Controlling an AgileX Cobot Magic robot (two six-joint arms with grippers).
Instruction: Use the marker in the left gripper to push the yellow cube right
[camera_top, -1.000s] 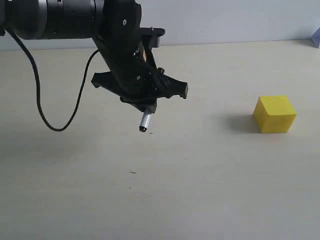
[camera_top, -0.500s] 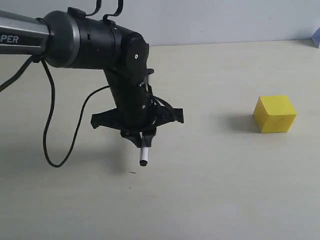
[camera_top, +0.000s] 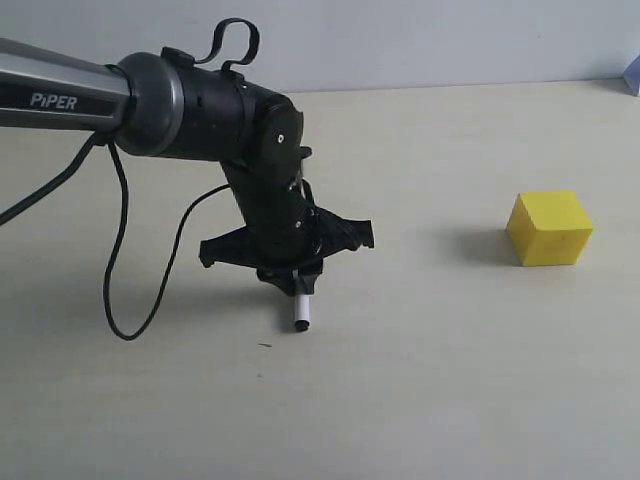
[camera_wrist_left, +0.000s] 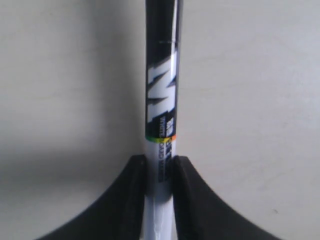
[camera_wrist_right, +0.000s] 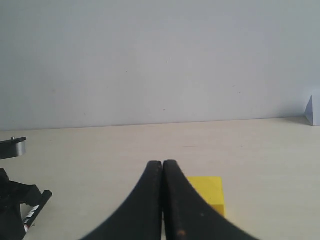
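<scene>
My left gripper (camera_top: 292, 282) hangs low over the beige table, shut on the marker (camera_top: 300, 312). The marker's black tip points down, at or just above the tabletop. In the left wrist view the black fingers (camera_wrist_left: 136, 185) clamp the marker (camera_wrist_left: 161, 110) on its white barrel, and the black label end runs away from them. The yellow cube (camera_top: 549, 228) rests on the table well to the right of the marker, apart from it. My right gripper (camera_wrist_right: 163, 164) is shut on nothing, and the yellow cube (camera_wrist_right: 207, 192) lies just beyond its fingers.
A black cable (camera_top: 140, 290) loops from the left arm (camera_top: 70, 95) down to the table at the left. A pale wall (camera_top: 450, 40) bounds the table's far edge. A small blue-white object (camera_top: 633, 75) sits at the far right edge.
The left gripper has come down and toward the front with the marker, bringing its tip close to the table. The cube has not moved.
</scene>
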